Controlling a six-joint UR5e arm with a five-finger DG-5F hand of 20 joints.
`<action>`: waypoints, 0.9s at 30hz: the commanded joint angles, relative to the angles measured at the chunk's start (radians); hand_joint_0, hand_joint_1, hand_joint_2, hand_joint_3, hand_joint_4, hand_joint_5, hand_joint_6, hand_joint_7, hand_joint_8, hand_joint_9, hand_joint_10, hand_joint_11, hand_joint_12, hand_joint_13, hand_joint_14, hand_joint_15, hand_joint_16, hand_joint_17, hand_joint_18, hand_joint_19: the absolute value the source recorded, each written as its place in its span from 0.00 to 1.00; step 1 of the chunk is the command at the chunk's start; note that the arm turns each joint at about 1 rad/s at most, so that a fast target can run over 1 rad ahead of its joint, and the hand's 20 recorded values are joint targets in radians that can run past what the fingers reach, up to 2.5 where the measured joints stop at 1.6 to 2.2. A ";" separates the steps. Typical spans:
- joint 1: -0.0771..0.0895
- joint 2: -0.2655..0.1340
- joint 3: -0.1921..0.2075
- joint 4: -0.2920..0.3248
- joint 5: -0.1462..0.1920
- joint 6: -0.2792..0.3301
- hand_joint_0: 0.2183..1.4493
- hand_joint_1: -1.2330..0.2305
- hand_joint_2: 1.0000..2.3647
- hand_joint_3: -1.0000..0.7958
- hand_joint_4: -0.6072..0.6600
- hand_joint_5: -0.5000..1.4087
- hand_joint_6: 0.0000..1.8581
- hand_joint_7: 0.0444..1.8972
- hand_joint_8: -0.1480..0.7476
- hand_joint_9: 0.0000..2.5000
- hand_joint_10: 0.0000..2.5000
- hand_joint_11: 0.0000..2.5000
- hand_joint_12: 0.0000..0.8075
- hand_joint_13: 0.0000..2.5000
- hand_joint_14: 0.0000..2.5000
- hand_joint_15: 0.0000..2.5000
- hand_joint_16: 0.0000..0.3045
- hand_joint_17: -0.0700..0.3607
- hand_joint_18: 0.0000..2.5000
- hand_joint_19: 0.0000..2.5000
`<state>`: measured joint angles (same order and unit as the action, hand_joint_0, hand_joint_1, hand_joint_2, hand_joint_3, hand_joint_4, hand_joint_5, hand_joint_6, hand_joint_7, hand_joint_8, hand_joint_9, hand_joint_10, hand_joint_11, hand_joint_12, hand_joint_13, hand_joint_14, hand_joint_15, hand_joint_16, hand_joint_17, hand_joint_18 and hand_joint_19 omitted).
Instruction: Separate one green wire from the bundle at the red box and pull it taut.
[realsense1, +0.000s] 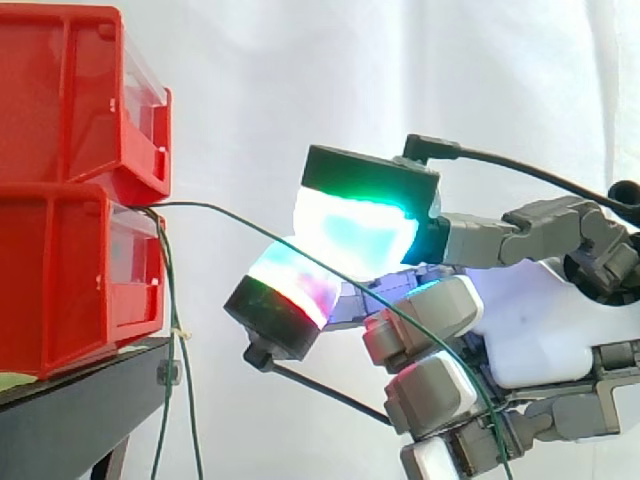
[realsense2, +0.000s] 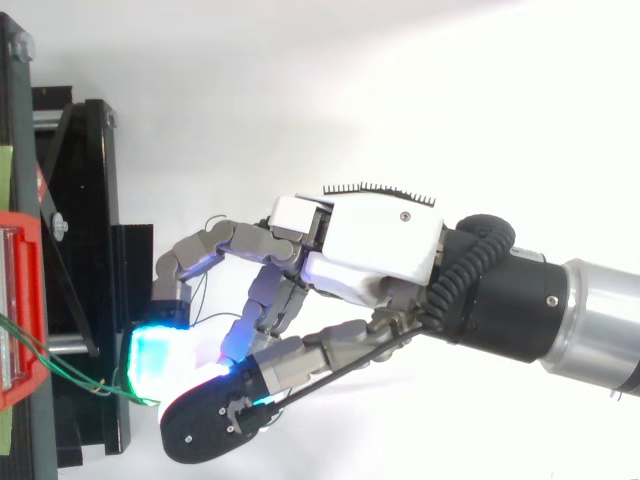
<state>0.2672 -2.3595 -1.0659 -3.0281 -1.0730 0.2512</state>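
**The hand pinches one green wire next to the red boxes.**
In the side view the hand (realsense1: 540, 320) is on the right. Two of its glowing pads (realsense1: 355, 230) are pressed together on the green wire (realsense1: 220, 207). The wire runs from between the two stacked red boxes (realsense1: 60, 200) across to the pads, then down over the hand, bending a little. The other green wires (realsense1: 165, 300) hang down beside the black stand (realsense1: 70, 410).
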 joint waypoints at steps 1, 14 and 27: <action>0.000 0.000 0.000 0.000 0.001 0.000 0.26 0.46 0.00 0.31 0.55 0.16 0.47 0.51 0.46 0.56 0.01 0.56 0.47 0.55 0.01 0.36 0.18 0.45 0.43 0.27; 0.000 -0.001 0.000 0.003 -0.004 -0.007 0.22 0.21 0.00 0.28 0.58 0.15 0.48 0.45 0.46 0.57 0.17 0.58 0.46 0.69 0.01 0.49 0.18 0.44 0.45 0.24; 0.000 0.000 0.000 0.005 0.001 -0.007 0.15 0.24 0.00 0.28 0.65 0.13 0.49 0.39 0.50 0.47 0.95 0.36 0.45 0.73 0.75 0.25 0.20 0.48 0.54 0.23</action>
<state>0.2672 -2.3596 -1.0665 -3.0256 -1.0727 0.2439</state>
